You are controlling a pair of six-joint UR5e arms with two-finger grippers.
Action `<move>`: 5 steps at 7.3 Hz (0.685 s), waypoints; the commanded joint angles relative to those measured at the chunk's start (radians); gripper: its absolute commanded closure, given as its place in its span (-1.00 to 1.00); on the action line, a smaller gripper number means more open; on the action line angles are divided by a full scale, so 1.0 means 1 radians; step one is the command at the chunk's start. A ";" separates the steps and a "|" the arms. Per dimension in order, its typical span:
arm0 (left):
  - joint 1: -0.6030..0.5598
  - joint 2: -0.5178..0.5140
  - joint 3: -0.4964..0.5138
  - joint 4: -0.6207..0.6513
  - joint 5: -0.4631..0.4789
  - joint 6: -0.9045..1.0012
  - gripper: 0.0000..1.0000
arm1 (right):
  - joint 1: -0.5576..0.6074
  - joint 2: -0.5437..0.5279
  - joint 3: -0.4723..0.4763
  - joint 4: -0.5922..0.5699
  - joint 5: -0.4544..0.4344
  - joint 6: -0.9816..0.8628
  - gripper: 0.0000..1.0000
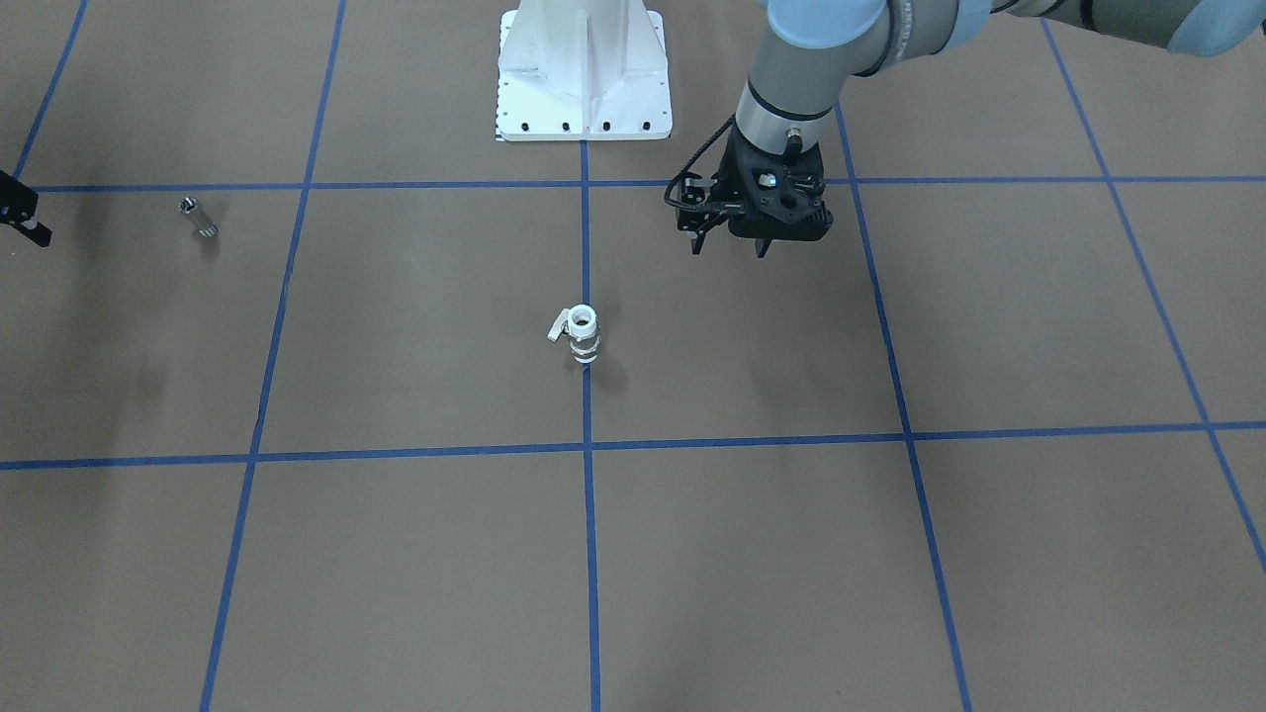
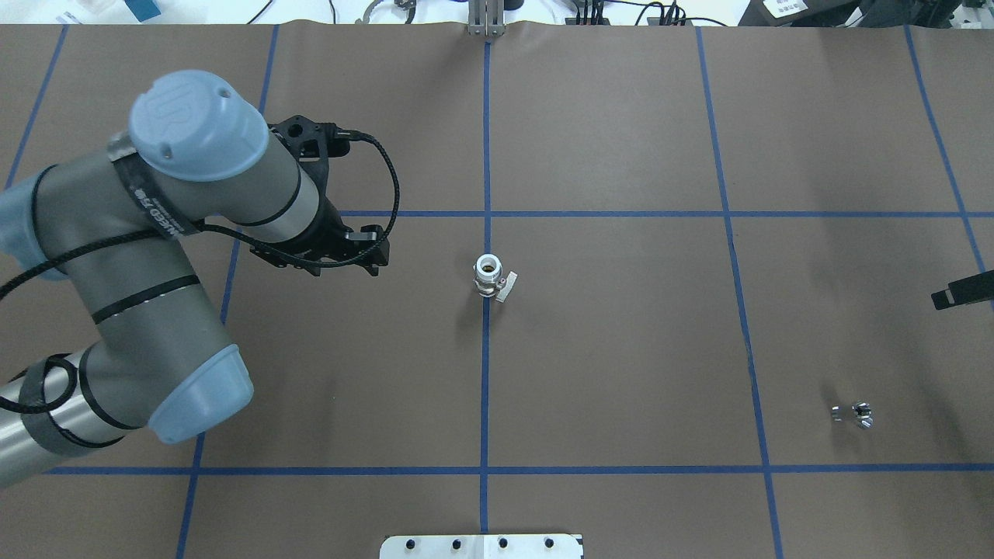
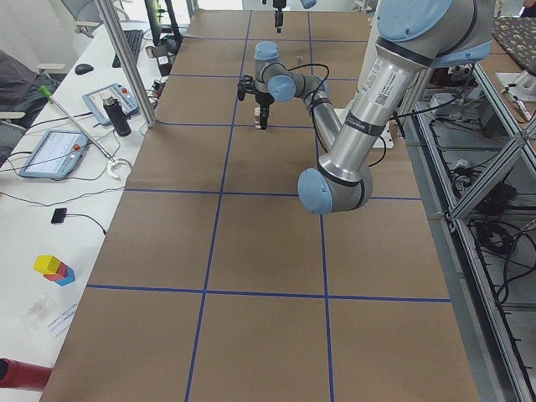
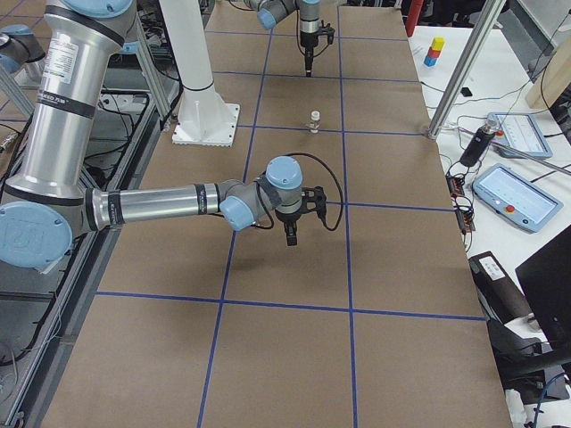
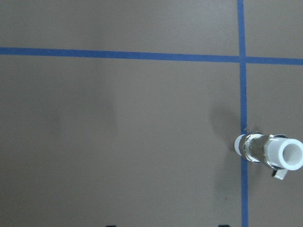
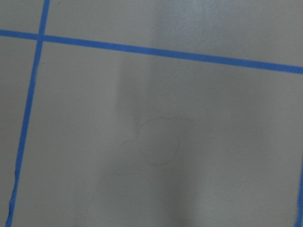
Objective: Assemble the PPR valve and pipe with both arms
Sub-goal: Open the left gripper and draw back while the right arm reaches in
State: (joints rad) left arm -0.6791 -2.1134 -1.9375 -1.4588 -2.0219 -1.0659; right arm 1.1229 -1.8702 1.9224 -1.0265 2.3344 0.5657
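Note:
The PPR valve stands upright on a blue tape line at mid-table, white end up and lever to one side; the left wrist view shows the valve at its right edge. The pipe, a short silver cylinder, lies far off on the robot's right side, also seen as the pipe from overhead. My left gripper hovers open and empty, apart from the valve. My right gripper only pokes in at the frame edge, and I cannot tell whether it is open or shut.
The white pedestal base stands at the robot's side of the table. Blue tape lines grid the brown table cover. Tablets, a bottle and cables lie on the white bench beyond the far edge.

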 commanded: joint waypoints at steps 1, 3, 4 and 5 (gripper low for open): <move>-0.046 0.042 -0.006 -0.002 -0.029 0.084 -0.55 | -0.159 -0.120 0.009 0.252 -0.114 0.048 -0.94; -0.059 0.058 -0.005 -0.002 -0.029 0.099 -0.55 | -0.294 -0.156 0.030 0.296 -0.237 0.049 -0.93; -0.065 0.061 -0.003 0.000 -0.029 0.115 -0.55 | -0.337 -0.156 0.035 0.295 -0.265 0.051 -0.93; -0.065 0.059 -0.001 0.000 -0.029 0.115 -0.55 | -0.357 -0.156 0.056 0.295 -0.262 0.103 -0.92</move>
State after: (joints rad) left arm -0.7410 -2.0558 -1.9408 -1.4593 -2.0508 -0.9581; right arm 0.8101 -2.0236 1.9585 -0.7356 2.0934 0.6281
